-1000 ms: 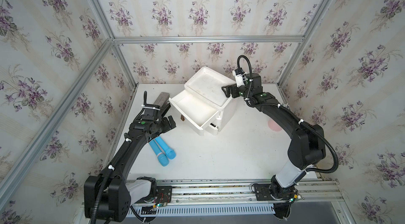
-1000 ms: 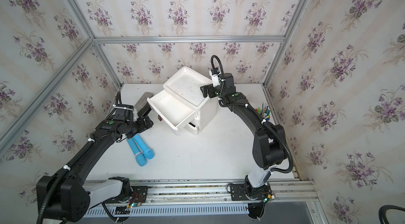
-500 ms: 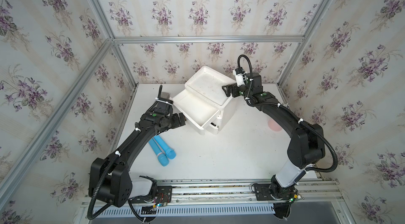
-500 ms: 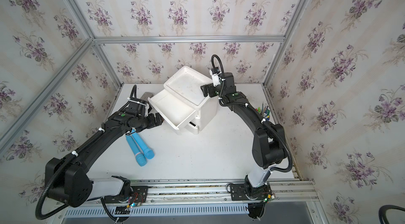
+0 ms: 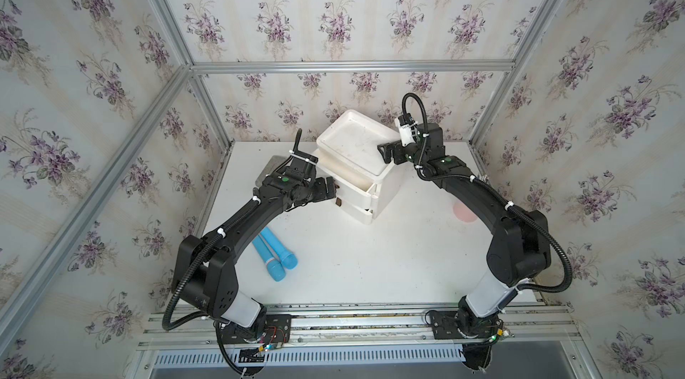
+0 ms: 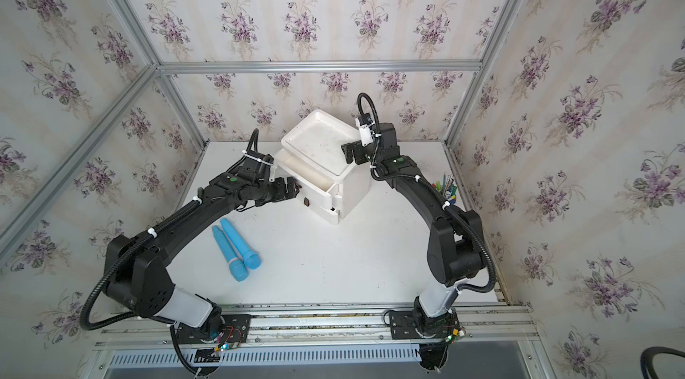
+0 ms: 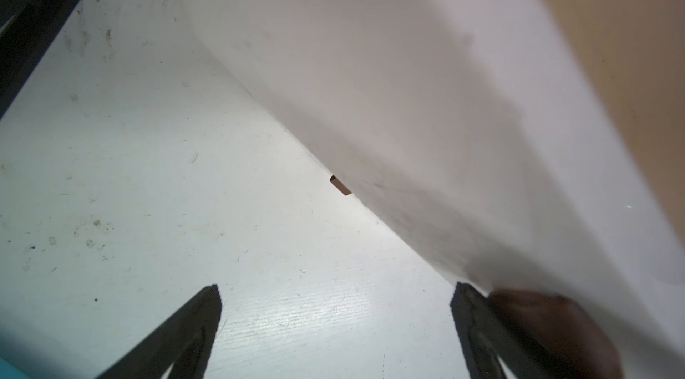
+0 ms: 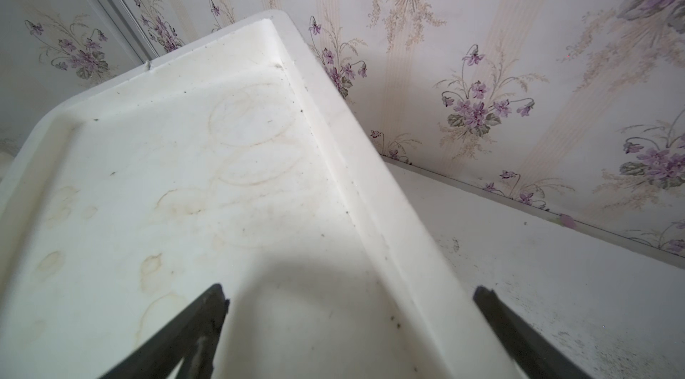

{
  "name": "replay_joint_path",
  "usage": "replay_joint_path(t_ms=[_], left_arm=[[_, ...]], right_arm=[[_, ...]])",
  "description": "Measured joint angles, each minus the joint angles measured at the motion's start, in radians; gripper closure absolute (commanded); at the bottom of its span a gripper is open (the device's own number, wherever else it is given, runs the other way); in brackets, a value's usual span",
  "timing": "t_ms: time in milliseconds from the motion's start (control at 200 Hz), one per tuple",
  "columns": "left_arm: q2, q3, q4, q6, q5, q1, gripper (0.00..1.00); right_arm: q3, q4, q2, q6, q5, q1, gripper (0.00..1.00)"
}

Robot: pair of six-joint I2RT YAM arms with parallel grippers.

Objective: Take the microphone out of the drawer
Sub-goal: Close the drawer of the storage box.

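At the rear centre of the table (image 5: 370,277), the white drawer unit (image 5: 387,188) stands with its upper drawer (image 5: 354,193) protruding slightly. Left gripper (image 5: 331,188): jaws spread wide, gripping nothing, positioned at the drawer front. Right gripper (image 5: 385,153): jaws spread wide, gripping nothing, positioned over the unit's top tray (image 5: 352,140). Two blue microphones (image 5: 276,247) lie side by side on the table beside the left arm, outside the drawer.

both my arms bow outward and reach in, pincers wide.
my left gripper (image 5: 329,190) points inward, jaws spread apart and holding nothing; my right gripper (image 5: 385,153) sits higher and farther back, turned toward it, jaws likewise spread and empty.
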Motion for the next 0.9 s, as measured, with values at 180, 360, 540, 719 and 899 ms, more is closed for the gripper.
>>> replay_joint_path(t_ms=[180,360,540,719,899], left_arm=[[0.061,0.064,0.011,0.000,0.013,-0.003,0.01],[0.128,0.132,0.026,0.006,0.020,-0.015,0.01],[0.151,0.149,0.055,0.004,0.019,-0.025,0.01],[0.119,0.111,0.088,0.003,0.013,-0.029,0.01],[0.014,-0.030,0.172,0.025,0.018,-0.028,0.01]], right_arm=[[0.000,0.009,0.003,-0.005,-0.011,0.000,0.00],[0.001,0.009,0.005,-0.005,-0.013,0.000,0.00],[0.005,0.008,0.008,-0.007,-0.015,0.001,0.00],[0.005,0.008,0.009,-0.008,-0.016,0.001,0.00],[0.008,0.013,0.013,-0.009,-0.018,0.007,0.00]])
